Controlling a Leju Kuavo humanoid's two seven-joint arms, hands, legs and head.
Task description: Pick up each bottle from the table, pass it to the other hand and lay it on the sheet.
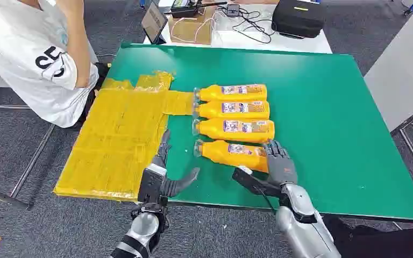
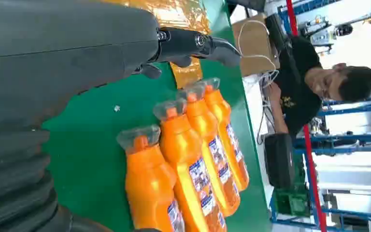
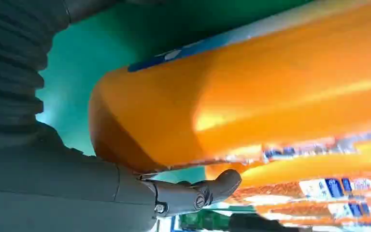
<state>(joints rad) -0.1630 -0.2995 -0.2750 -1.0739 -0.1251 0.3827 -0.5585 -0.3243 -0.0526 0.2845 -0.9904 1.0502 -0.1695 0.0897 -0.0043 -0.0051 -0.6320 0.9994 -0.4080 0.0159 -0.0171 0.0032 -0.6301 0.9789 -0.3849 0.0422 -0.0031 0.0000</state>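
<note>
Right hand point(image 1: 279, 164) wraps the base of the nearest bottle point(image 1: 231, 153), bottle on table point(image 1: 322, 107). Left hand point(image 1: 164, 174) released, fingers apart, between sheet point(image 1: 113, 145) and that bottle.

Green table point(image 1: 328, 123) bears 4 bottles point(image 1: 235, 111), apparently yellow sheet point(image 1: 118, 142).

Glossy plastic bottles point(image 1: 234, 115), crinkled sheet point(image 1: 119, 141)
</note>
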